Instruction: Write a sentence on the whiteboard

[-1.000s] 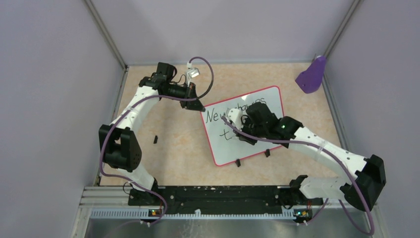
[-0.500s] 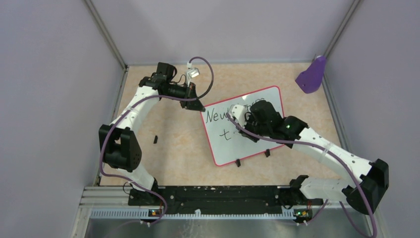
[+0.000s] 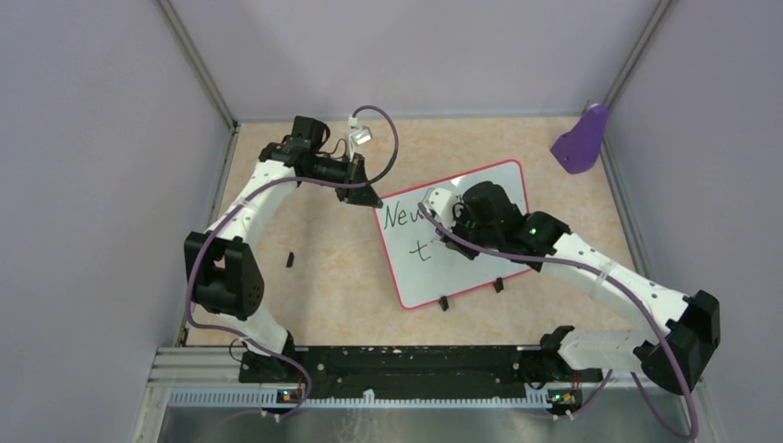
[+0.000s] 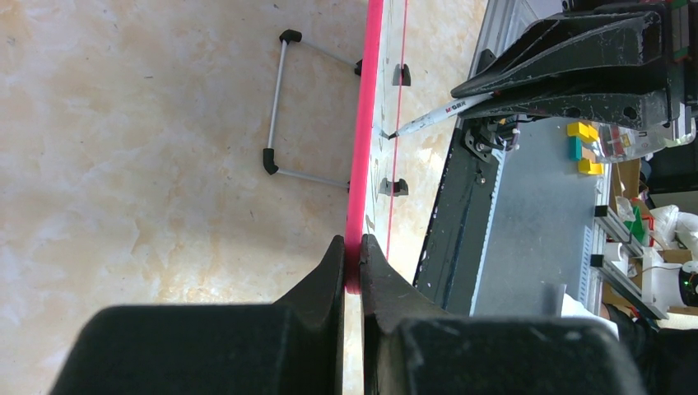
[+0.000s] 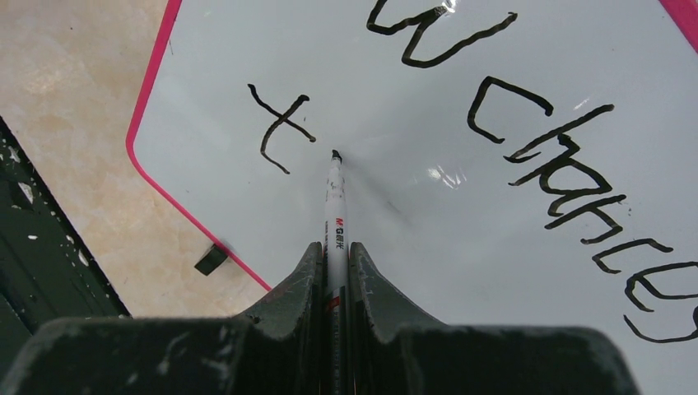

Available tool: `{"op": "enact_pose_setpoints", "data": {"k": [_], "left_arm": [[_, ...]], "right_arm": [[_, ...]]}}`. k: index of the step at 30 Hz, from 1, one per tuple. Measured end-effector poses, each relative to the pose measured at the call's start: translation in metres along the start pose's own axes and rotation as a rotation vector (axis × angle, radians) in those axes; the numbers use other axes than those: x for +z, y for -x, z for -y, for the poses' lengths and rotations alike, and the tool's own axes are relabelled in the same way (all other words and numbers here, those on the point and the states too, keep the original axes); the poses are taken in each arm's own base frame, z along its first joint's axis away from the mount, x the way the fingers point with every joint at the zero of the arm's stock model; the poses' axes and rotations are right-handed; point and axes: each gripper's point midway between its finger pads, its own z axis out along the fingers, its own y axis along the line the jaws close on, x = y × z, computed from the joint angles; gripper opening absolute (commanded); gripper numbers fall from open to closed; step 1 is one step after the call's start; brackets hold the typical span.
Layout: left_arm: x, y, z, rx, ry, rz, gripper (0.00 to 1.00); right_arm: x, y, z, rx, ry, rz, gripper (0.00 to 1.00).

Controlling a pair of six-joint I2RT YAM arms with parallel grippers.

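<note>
Right arm: rises from its near-right base, forearm stretched low, up and left over the rectangular glossy white whiteboard point(image 3: 434, 277) with thin red-pink rim. The board lies askew, mid-way across the beige mottled tabletop point(image 3: 314, 277). The right gripper point(image 5: 333, 247) is clamped on a slim white marker pen point(image 5: 334, 197), tip at the board just right of a lone "t". The dark handwritten sentence point(image 3: 399, 216) reads "New chances" above and "t" below. Farther back, left arm: elbow bent, and the left gripper point(image 4: 352, 251) is pinched on the board's far-left corner rim.
</note>
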Motion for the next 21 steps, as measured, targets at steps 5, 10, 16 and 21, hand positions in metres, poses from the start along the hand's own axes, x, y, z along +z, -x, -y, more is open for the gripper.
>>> {"op": "enact_pose_setpoints", "data": {"k": [5, 10, 16, 21], "left_arm": [[0.0, 0.0, 0.0, 0.0, 0.001, 0.0, 0.0], [0.0, 0.0, 0.0, 0.0, 0.0, 0.0, 0.0], [0.0, 0.0, 0.0, 0.0, -0.001, 0.0, 0.0], [0.0, 0.0, 0.0, 0.0, 0.0, 0.0, 0.0]], "right_arm": [[0.004, 0.001, -0.005, 0.001, 0.029, 0.001, 0.0], [0.005, 0.001, -0.008, -0.003, 0.049, 0.002, 0.0], [0.005, -0.003, -0.01, -0.01, 0.058, -0.014, 0.0], [0.006, -0.012, -0.014, -0.009, 0.069, -0.037, 0.0]]}}
